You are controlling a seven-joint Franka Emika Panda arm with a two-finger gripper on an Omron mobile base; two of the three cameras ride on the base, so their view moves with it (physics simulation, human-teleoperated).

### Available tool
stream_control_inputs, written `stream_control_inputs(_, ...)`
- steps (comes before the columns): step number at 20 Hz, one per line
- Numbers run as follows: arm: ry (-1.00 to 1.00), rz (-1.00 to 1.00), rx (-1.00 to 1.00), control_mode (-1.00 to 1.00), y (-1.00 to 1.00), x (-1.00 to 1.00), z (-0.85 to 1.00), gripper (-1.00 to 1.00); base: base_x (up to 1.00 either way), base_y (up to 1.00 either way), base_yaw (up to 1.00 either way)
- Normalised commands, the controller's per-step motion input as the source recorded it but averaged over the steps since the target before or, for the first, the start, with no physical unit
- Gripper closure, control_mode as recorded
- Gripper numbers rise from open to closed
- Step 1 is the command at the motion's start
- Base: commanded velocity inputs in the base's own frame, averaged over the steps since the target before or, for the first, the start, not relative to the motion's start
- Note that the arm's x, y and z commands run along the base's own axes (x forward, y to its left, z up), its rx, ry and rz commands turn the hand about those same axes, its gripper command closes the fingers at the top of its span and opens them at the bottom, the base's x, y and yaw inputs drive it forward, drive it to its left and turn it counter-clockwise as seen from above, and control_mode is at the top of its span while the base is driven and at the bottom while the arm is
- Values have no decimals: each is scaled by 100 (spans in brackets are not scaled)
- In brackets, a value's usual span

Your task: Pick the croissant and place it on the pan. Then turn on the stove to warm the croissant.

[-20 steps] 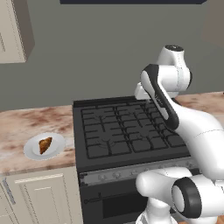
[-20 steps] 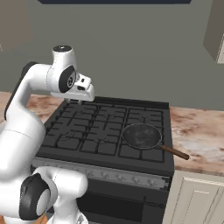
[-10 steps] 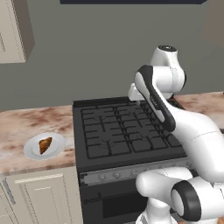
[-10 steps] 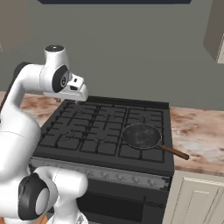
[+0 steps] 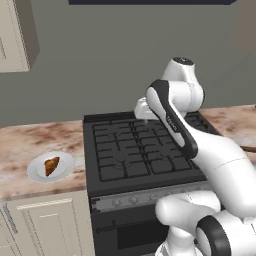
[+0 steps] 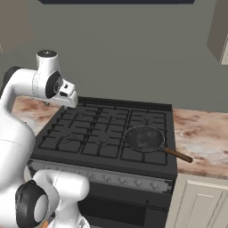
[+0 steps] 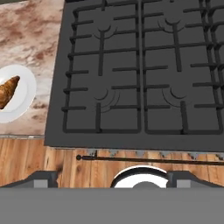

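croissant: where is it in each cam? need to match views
Left base view: croissant on the white plate, lower left, on the counter left of the stove.
Right base view: not in it.
Hand view: far left edge, on the plate.
Shared landmark: the stove's grates.

Even, soft rendered light, faint shadows (barely any), no glare, coarse slightly blurred textures, sharp throughout

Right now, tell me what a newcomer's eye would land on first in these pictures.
The big black stove fills the middle, with the white arm raised over its back edge. On the marble counter to its left sits a white plate bearing the golden-brown croissant. At the stove's front right corner rests the dark pan, its brown handle pointing out over the counter on that side.
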Motion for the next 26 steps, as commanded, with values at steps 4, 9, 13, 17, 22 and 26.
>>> stream_control_inputs(4, 0, 0, 4, -100, 46, -17, -9, -100, 0, 0, 0)
stream_control_inputs(9, 0, 0, 1, -100, 55, -16, -8, -100, 0, 0, 0)
stream_control_inputs(13, 0, 0, 0, -100, 61, -11, -6, -100, 0, 0, 0)
stream_control_inputs(17, 0, 2, 0, -100, 65, -1, -9, -100, 0, 0, 0)
stream_control_inputs(22, 0, 2, 0, -100, 60, 0, -13, -100, 0, 0, 0)
stream_control_inputs(26, 0, 2, 0, -100, 58, 0, -16, -100, 0, 0, 0)
